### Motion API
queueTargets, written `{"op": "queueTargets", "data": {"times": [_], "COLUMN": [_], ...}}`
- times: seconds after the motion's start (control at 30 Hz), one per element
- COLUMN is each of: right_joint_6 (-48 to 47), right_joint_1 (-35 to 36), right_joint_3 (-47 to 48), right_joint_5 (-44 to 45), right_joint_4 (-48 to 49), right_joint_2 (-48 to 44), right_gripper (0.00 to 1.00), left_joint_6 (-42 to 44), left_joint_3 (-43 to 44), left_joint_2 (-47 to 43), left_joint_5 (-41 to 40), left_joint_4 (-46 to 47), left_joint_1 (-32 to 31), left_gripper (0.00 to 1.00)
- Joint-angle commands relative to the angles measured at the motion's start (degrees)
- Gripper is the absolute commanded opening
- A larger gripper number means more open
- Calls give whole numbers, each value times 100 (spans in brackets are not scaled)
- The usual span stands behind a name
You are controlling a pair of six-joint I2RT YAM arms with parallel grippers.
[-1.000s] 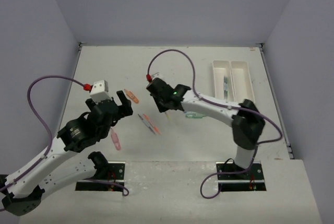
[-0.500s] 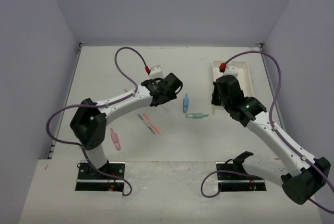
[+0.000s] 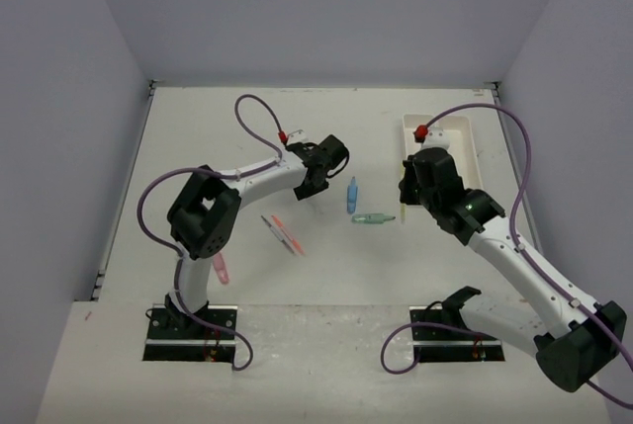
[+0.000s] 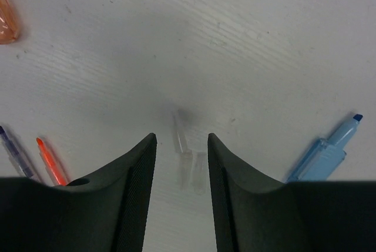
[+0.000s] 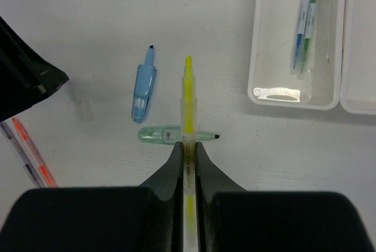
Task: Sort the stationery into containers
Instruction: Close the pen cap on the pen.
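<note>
The tabletop looks matt white, faintly streaked and scuffed. The tray at upper right is smooth, glossy white plastic. The blue marker and the yellow highlighter are translucent plastic. The fingers of the left gripper are matt black and finely textured.

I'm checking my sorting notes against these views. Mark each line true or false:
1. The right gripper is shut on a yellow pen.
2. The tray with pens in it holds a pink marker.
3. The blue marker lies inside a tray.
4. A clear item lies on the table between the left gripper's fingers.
1. True. The right gripper is shut on the yellow pen.
2. False. That tray holds a blue pen and a green pen.
3. False. The blue marker lies on the table, near the green marker.
4. True. The clear item lies between the open fingers of the left gripper.
</note>
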Motion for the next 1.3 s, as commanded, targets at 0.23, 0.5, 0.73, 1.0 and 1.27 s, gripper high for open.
{"op": "queueTargets", "data": {"times": [0.23, 0.5, 0.73, 1.0, 1.27], "right_joint_6": [-134, -173, -199, -375, 992], "right_joint_1": [-22, -22, -22, -22, -9], "right_joint_3": [-102, -105, -152, -412, -1875], "right_joint_5": [-209, -269, -366, -1454, -5260], "right_joint_4": [336, 356, 430, 1091, 3977], "right_joint_2": [23, 94, 59, -106, -1208], "right_gripper": [0, 0, 0, 0, 0], "left_joint_6": [-172, -174, -148, -391, 2336], "left_joint_3": [-396, -427, -419, -486, -3570], "left_joint_2": [111, 234, 352, -402, -3824], "left_joint_5": [126, 209, 289, -321, 1225], "left_joint_4": [394, 518, 592, 242, 5151], "left_joint_1": [83, 115, 142, 211, 207], "left_gripper": [37, 35, 5, 0, 0]}}
